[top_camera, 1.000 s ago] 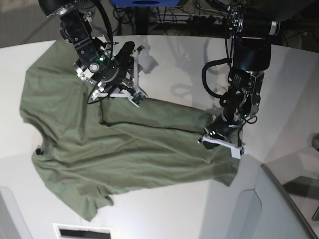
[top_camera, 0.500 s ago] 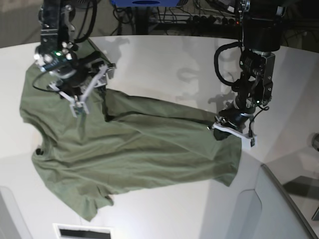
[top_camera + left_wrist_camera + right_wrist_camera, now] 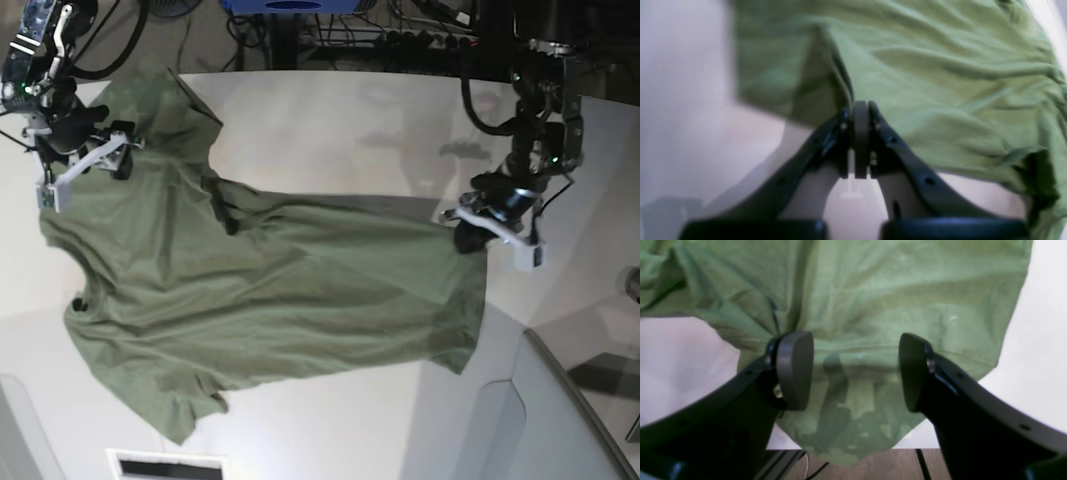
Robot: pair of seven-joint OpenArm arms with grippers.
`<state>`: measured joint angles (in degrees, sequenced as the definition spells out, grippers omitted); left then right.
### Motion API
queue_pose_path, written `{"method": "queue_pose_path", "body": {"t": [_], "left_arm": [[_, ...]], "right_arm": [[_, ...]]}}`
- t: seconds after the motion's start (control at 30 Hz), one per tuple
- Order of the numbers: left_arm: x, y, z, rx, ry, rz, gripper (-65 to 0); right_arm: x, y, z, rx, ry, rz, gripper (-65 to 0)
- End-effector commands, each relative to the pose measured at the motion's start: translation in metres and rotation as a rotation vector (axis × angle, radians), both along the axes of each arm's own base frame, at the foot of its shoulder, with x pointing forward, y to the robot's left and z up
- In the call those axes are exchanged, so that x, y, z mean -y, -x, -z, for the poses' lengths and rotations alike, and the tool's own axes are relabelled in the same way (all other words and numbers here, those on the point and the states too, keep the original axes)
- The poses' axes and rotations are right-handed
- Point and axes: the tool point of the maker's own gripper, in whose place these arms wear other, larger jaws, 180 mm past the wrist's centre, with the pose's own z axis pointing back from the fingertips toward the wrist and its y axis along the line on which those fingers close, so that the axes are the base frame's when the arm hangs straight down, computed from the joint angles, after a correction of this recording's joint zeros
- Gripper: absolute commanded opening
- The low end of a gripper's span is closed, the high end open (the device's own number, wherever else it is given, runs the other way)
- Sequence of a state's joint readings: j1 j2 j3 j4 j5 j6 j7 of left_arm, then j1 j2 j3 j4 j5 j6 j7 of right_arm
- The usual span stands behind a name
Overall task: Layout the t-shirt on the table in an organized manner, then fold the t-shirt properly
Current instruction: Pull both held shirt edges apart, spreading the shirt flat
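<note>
On the white tabletop (image 3: 330, 110) lies the green t-shirt (image 3: 260, 300), spread out wide and wrinkly. Near the front edge of the tabletop, one sleeve (image 3: 190, 405) points down, with a grey panel (image 3: 520, 420) at the front corner beside it. The shirt's body fills the middle, with a small dark fold (image 3: 225, 205) bunched up on top.

Farther back, on the shirt's one side, the left pincer (image 3: 490, 225) is pressed tight on the shirt's corner. In its own wrist view its two dark fingers (image 3: 860, 133) meet with green cloth pinched right at the tips, and the cloth pulls up into folds there.

At the far corner on the other side, the right pincer (image 3: 80, 165) is over the shirt's edge. Its fingers (image 3: 795, 370) stand wide apart, with nothing between them. The green cloth lies flat under the gap, and the fingers' shadow falls on it. Behind the tabletop are dark cables (image 3: 420, 35).
</note>
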<state>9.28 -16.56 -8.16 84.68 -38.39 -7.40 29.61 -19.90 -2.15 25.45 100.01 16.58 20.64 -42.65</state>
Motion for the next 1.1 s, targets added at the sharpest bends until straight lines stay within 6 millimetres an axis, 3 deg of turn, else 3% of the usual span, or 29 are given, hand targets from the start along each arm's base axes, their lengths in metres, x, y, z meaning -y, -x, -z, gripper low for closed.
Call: {"method": "queue_pose_path", "body": {"t": [0.0,0.2,0.37,0.47,0.6,0.8,1.07], "left_arm": [[-0.008,-0.002,-0.017,0.042,-0.012,-0.005,-65.0],[-0.042,0.048,-0.024,-0.056,-0.066,-0.051,-65.0],[-0.051,0.089,-0.022,-0.121,-0.100,-0.058,-65.0],[-0.056,0.104,-0.017,-0.150,-0.105,-0.072,-65.0],[-0.056,0.118,-0.010,-0.184,-0.106,-0.072,-65.0],[-0.056,0.119,-0.009,-0.188,-0.104,-0.074,-65.0],[-0.059,0.130,0.005,-0.240,-0.229,-0.060,-65.0]], "right_arm": [[0.003,-0.006,-0.008,0.038,0.005,-0.003,-26.9],[0.005,-0.005,-0.004,0.025,0.006,0.002,-26.9],[0.007,0.001,0.019,-0.038,-0.018,0.010,-26.9],[0.008,0.006,0.026,-0.062,-0.022,0.012,-26.9],[0.011,0.006,0.026,-0.065,-0.018,0.014,-26.9],[0.016,0.018,0.034,-0.114,-0.013,0.016,-27.0],[0.065,0.036,0.053,-0.210,0.005,0.116,-37.2]]}}
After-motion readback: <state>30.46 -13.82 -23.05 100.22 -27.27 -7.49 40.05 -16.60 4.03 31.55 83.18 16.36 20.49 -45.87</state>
